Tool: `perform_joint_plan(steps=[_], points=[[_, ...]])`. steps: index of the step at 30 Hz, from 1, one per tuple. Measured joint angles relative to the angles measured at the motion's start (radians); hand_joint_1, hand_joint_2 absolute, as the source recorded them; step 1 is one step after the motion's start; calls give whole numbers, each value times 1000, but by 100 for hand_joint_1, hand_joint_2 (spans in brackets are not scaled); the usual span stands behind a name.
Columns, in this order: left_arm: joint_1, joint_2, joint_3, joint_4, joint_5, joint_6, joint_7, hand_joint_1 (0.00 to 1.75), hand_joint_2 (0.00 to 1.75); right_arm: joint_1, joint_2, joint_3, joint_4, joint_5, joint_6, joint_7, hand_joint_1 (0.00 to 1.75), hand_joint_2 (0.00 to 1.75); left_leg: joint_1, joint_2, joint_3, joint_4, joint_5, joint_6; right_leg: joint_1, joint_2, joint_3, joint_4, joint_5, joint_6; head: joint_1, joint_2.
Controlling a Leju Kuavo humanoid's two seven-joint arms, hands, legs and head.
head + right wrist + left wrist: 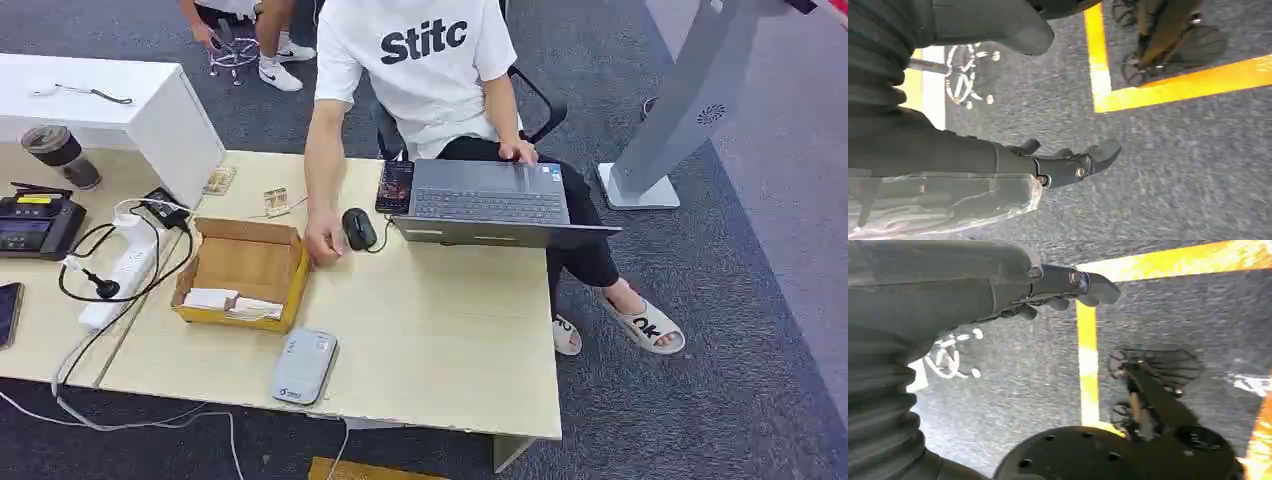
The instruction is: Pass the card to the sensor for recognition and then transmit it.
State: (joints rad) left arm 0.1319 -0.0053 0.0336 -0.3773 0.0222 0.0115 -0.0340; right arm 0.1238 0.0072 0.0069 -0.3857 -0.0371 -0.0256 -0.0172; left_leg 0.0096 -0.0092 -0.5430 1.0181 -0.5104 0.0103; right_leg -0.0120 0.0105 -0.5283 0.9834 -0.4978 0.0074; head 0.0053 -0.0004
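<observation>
My right hand (1063, 162) hangs over grey carpet (1173, 165), thumb and dark fingers apart and lightly curled, nothing between them. Yellow floor tape (1168, 90) makes a corner on the carpet beyond the fingertips. A white wire-like shape (965, 75) lies further off beside another yellow strip

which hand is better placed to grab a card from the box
Left, probably. Both hands hang empty over grey floor: left hand, right hand. The open yellow cardboard box holding white cards sits left of the grey sensor.
</observation>
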Motion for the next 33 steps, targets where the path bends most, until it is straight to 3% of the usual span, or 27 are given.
perform_joint_plan(steps=[12, 13, 15, 16, 23, 29, 33], points=[[-52, 0, 31, 32, 108, 89, -194, 0, 175, -94, 0, 184, 66, -234, -172, -99, 0, 175, 0, 0, 0, 0, 0, 0, 0, 0, 0, 0, 0, 0, 0, 0], [-56, 0, 33, 34, 114, 99, -207, 0, 175, -101, 0, 193, 69, -251, -185, -106, 0, 0, 0, 0, 0, 0, 0, 0, 0, 0, 0, 0, 0, 0, 0, 0], [-67, 0, 44, 50, 127, 126, -239, 0, 175, -118, 0, 224, 86, -294, -218, -122, 0, 0, 0, 0, 0, 0, 0, 0, 0, 0, 0, 0, 0, 0, 0, 0], [-72, 0, 50, 56, 133, 138, -254, 0, 175, -126, 0, 242, 95, -317, -234, -130, 0, 175, 0, 0, 0, 0, 0, 0, 0, 0, 0, 0, 0, 0, 0, 0], [-99, 6, 87, 106, 162, 259, -310, 0, 175, -161, -6, 345, 160, -466, -328, -163, 0, 175, 0, 0, 0, 0, 0, 0, 0, 0, 0, 0, 0, 0, 0, 0], [-101, 51, 109, 133, 150, 412, -317, 0, 175, -164, -14, 391, 204, -557, -394, -101, 0, 175, 0, 0, 0, 0, 0, 0, 0, 0, 0, 0, 0, 0, 0, 0], [-99, 85, 130, 135, 139, 504, -387, 0, 175, -164, -14, 418, 218, -546, -410, -74, 0, 175, 1, 0, 0, 0, 0, 0, 1, 0, 0, 0, 0, 0, 0, 0]])
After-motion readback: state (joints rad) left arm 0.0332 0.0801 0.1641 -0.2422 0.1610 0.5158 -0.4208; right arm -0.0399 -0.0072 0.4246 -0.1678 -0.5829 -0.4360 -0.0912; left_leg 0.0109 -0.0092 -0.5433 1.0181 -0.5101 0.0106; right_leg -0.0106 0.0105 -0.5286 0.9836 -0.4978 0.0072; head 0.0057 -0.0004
